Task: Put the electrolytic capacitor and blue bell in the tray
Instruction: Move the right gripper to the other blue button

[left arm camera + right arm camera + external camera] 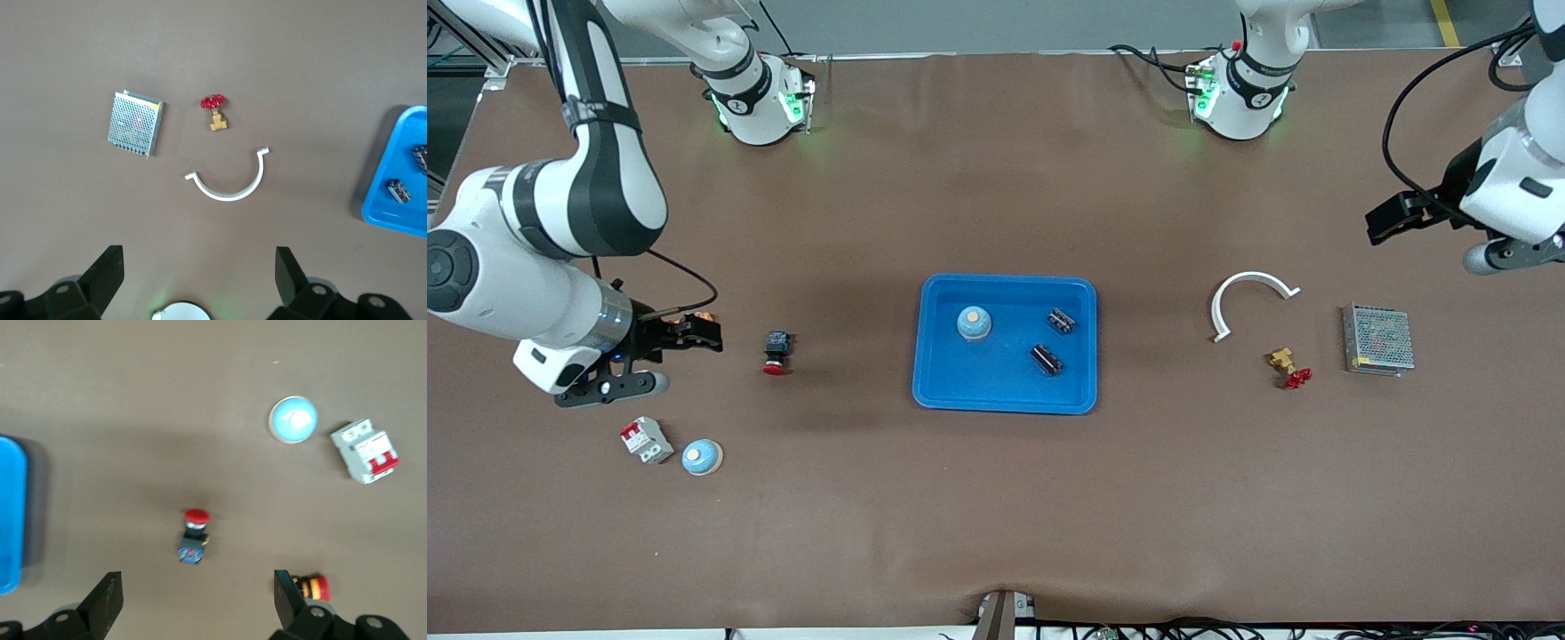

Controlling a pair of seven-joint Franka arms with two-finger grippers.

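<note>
At 5 o'clock of the right claw (694, 333), open and empty, the loose blue bell (702, 457) is found; left claw (1396, 216) waits open, empty, well apart.

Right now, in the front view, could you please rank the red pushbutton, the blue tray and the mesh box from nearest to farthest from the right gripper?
1. Red pushbutton, beside the right gripper.
2. Blue tray, mid-table.
3. Mesh box, at the left arm's end.

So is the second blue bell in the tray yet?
No. It sits on the table beside the breaker; the tray holds one bell.
</note>
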